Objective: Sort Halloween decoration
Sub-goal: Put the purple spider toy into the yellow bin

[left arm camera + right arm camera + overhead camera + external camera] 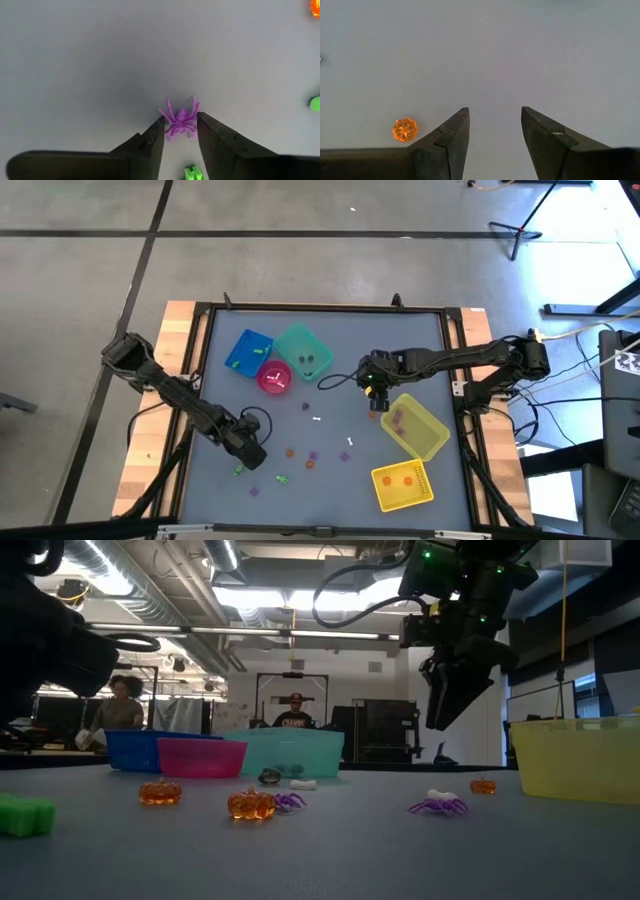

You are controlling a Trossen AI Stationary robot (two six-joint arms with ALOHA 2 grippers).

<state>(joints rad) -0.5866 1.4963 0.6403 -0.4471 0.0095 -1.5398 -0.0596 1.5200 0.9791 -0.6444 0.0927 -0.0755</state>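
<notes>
A: What do the trinkets look like?

B: Tiny plastic bits scattered on the grey table. From the left: a green piece, a purple spider, orange pumpkins, white bits, more purple ones.

A: Where is the spider against the left gripper?

B: Right between its fingertips. The fingers have a narrow gap and the spider's legs touch or nearly touch both tips. I cannot tell whether it is pinched yet; it lies on the table surface.

A: And the arm's pose?

B: The left arm reaches in low from the table's left edge, its gripper down at the surface near the front. The right arm stretches in from the right edge, and the right gripper hangs above the table, fingers apart with nothing between them.

A: Does any view add something?

B: The right wrist camera shows an orange pumpkin lying just beside one finger, outside the gap. The low camera shows the right gripper well clear of the surface, plus the blue bin, pink bin, teal bin and a yellow bin, with people in the room behind.
</notes>
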